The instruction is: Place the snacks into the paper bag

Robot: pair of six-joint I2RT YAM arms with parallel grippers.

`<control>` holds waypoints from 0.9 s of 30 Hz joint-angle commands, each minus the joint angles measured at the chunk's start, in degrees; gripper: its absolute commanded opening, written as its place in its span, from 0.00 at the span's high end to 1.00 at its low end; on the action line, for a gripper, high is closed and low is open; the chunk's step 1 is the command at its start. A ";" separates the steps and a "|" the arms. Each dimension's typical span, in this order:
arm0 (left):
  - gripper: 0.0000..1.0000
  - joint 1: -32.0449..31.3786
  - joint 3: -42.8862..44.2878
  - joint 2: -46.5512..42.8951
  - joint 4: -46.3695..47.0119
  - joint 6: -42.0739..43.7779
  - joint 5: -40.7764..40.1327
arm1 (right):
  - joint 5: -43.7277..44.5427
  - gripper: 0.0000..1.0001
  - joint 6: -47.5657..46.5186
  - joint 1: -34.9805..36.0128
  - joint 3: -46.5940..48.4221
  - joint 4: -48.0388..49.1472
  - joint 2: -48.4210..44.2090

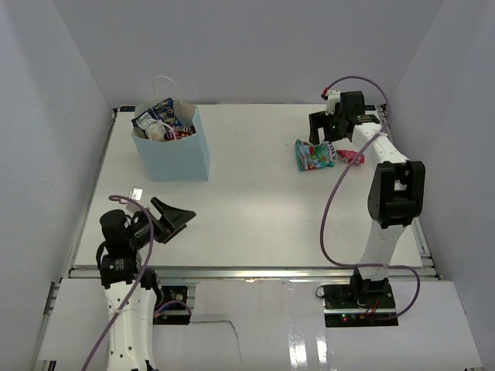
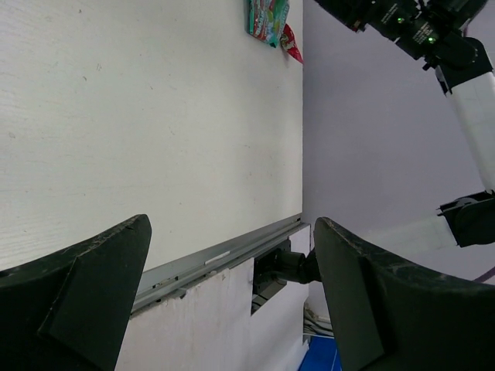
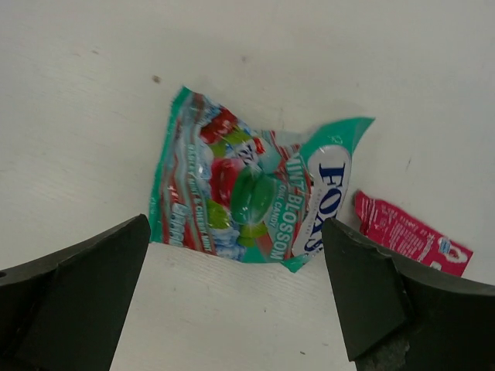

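Note:
The light blue paper bag [image 1: 172,154] stands upright at the back left. Several packets stick out of its top, among them a blue-white one [image 1: 161,116]. The teal-red candy bag [image 1: 314,154] lies flat at the back right and also shows in the right wrist view [image 3: 247,193]. A small pink-red packet [image 3: 410,241] lies just right of it. My right gripper [image 3: 236,263] is open and empty, hovering over the candy bag's near edge. My left gripper [image 1: 179,219] is open and empty, raised at the front left. No orange or green packet can be made out.
White walls enclose the table on three sides. A metal rail [image 1: 247,270] runs along the front edge. In the left wrist view the candy bag [image 2: 267,19] and the right arm [image 2: 433,39] show far off across bare table.

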 commanded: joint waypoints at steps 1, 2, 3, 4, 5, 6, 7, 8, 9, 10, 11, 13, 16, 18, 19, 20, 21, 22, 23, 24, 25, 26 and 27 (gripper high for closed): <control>0.04 0.12 -0.48 0.12 1.64 0.62 0.88 | 7.81 0.02 3.80 -0.72 2.59 -2.81 2.85; 0.04 0.12 -0.48 -0.06 1.64 0.27 0.97 | 7.90 0.02 3.98 -0.99 3.73 -2.90 3.82; 0.04 0.12 -0.74 -0.67 1.64 0.00 0.88 | 7.64 0.02 3.89 -1.60 4.17 -2.81 5.48; 0.04 0.21 -0.92 -1.11 1.64 -0.35 0.88 | 7.55 0.02 3.72 -1.86 4.52 -2.81 6.37; 0.04 0.21 -1.09 -1.55 1.55 -0.70 0.80 | 6.51 0.02 3.54 -2.13 4.79 -2.90 7.16; 0.04 0.21 -1.35 -1.99 1.55 -1.57 0.62 | 5.45 0.02 2.58 -2.74 5.57 -3.16 8.91; 0.04 0.12 -1.70 -2.78 1.55 -1.93 0.62 | 5.10 0.02 2.31 -3.09 5.93 -3.43 9.62; 0.04 0.21 -1.79 -3.05 1.55 -2.28 0.53 | 2.74 0.02 2.05 -4.05 6.20 -3.86 10.24; 0.04 0.12 -1.88 -3.14 1.55 -2.55 0.62 | 0.98 0.02 1.18 -4.50 6.20 -4.04 11.11; 0.04 0.12 -1.88 -3.05 1.55 -2.64 0.53 | -1.74 0.02 0.73 -4.94 6.11 -4.22 11.47; 0.04 0.12 -1.80 -2.79 1.55 -2.81 0.53 | -2.89 0.02 0.21 -5.29 6.02 -4.22 11.91; 0.04 0.12 -1.71 -1.65 1.90 -2.64 0.27 | -4.74 0.03 -1.55 -5.73 5.85 -4.22 13.23; 0.04 0.12 -1.27 0.02 2.96 -2.64 0.88 | -10.36 0.17 -3.74 -8.02 6.02 -4.57 14.90; 0.04 0.12 -0.92 1.69 4.27 -2.55 1.06 | -14.15 0.26 -4.63 -8.20 5.59 -4.66 15.34; 0.04 0.12 -0.83 2.04 4.89 -2.64 1.15 | -15.03 0.36 -5.16 -8.20 5.06 -4.66 15.34; 0.04 0.21 -0.66 2.83 5.33 -2.90 1.23 | -16.86 0.40 -5.68 -8.20 4.71 -4.66 15.25; 0.04 0.12 -0.74 3.01 5.77 -3.16 1.41 | -17.49 0.44 -5.86 -8.20 4.18 -4.31 15.08; 0.04 0.12 -0.74 3.19 6.56 -3.86 1.59 | -18.63 0.53 -6.13 -8.20 3.31 -4.22 14.90; 0.04 0.12 -1.00 3.19 7.09 -4.30 1.59 | -19.07 0.58 -6.30 -8.28 2.86 -4.22 14.47; 0.04 0.21 -1.18 3.28 8.05 -4.74 1.76 | -20.56 0.65 -6.48 -8.28 2.34 -3.87 14.11; 0.05 0.12 -1.35 3.28 8.58 -5.62 1.94 | -21.62 0.69 -6.91 -8.54 0.50 -3.52 13.68; 0.05 0.21 -1.88 3.37 9.28 -6.32 2.11 | -22.41 0.72 -6.92 -8.72 -0.73 -2.91 12.37; 0.05 0.12 -2.23 3.63 11.20 -7.02 2.38 | -23.64 0.76 -7.35 -8.90 -2.05 -1.68 11.57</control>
